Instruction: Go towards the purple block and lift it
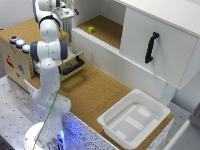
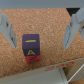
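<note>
In the wrist view the purple block (image 2: pixel 31 46), marked with yellow on its top and front face, rests on a red block. My gripper (image 2: pixel 40 31) hangs open above it. One grey finger (image 2: pixel 6 27) shows on one side and the other finger (image 2: pixel 75 27) on the opposite side, both apart from the block. The block lies between the fingers, a little nearer the first one. In the exterior view the arm (image 1: pixel 49 50) reaches up toward the back shelf. There the gripper is hard to make out at the top edge, and the purple block is hidden.
A small yellow-green block (image 1: pixel 91 29) lies on the cork shelf (image 1: pixel 107 30). A white cabinet door with a black handle (image 1: pixel 151 47) stands at the exterior view's right. A white tub (image 1: pixel 135 117) sits in front. A wooden box with an open drawer (image 1: pixel 75 65) is beside the arm.
</note>
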